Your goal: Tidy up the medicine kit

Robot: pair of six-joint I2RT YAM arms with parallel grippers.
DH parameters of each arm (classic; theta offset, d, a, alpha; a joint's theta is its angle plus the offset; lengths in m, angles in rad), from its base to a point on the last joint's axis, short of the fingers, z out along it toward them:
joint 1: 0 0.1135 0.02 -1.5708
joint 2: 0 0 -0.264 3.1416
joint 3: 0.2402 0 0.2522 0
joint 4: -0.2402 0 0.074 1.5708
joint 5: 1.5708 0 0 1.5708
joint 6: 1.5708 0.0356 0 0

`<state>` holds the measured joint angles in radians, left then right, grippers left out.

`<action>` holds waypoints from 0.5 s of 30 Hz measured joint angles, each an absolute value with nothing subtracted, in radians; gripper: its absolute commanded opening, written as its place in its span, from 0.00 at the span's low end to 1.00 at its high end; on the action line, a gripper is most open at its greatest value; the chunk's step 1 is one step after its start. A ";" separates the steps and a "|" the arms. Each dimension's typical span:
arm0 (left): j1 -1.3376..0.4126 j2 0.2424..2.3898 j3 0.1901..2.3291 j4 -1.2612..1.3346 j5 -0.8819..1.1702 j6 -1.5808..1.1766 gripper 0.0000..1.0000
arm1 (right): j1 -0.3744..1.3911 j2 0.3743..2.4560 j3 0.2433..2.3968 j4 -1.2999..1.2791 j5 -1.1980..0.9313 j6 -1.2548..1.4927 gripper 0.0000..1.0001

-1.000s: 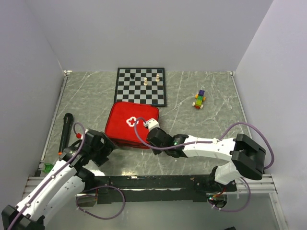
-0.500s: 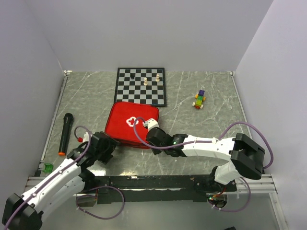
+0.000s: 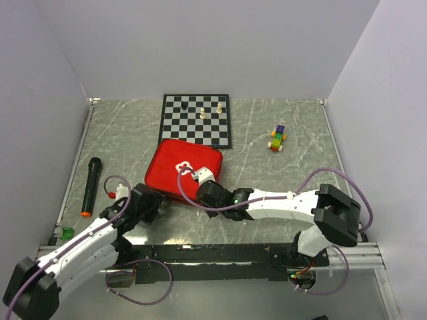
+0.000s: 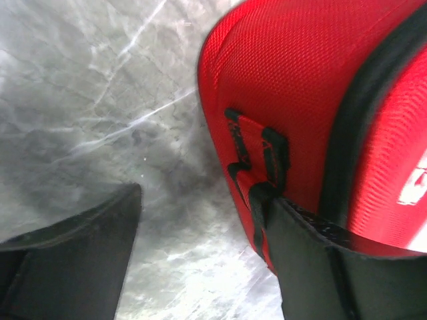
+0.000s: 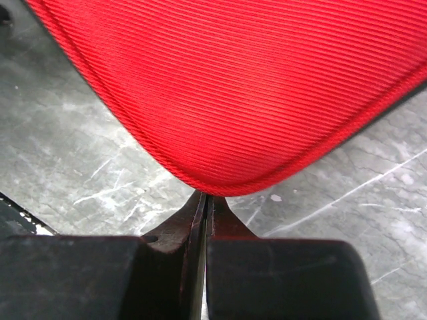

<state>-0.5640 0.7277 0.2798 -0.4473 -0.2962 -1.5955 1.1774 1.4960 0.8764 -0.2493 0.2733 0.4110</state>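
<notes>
On the surface (image 3: 267, 173), just in front of the chessboard (image 3: 195, 120): kit (image 3: 183, 175), flat, cross up, looks zipped. Straddling its near-left corner with the left end effector (image 4: 200, 200), spread wide, one finger against the black loop (image 4: 257, 157). Pressing at the near rim with the right end effector (image 5: 205, 200), fingers together; pinching anything or nothing, can't tell. Barely begun by the look of it: not opened, contents unseen, all sorting to come.
</notes>
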 measured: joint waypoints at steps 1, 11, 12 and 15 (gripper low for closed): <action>-0.566 0.759 0.283 -0.434 -0.289 -1.590 0.70 | 1.182 1.504 0.884 -0.253 0.276 0.411 0.00; -0.566 0.817 0.299 -0.361 -0.294 -1.531 0.30 | 1.219 1.553 0.950 -0.287 0.276 0.410 0.00; -0.566 0.822 0.305 -0.363 -0.298 -1.528 0.28 | 1.222 1.553 0.950 -0.288 0.276 0.410 0.00; -0.566 0.841 0.328 -0.371 -0.307 -1.507 0.13 | 1.227 1.551 0.949 -0.292 0.280 0.406 0.00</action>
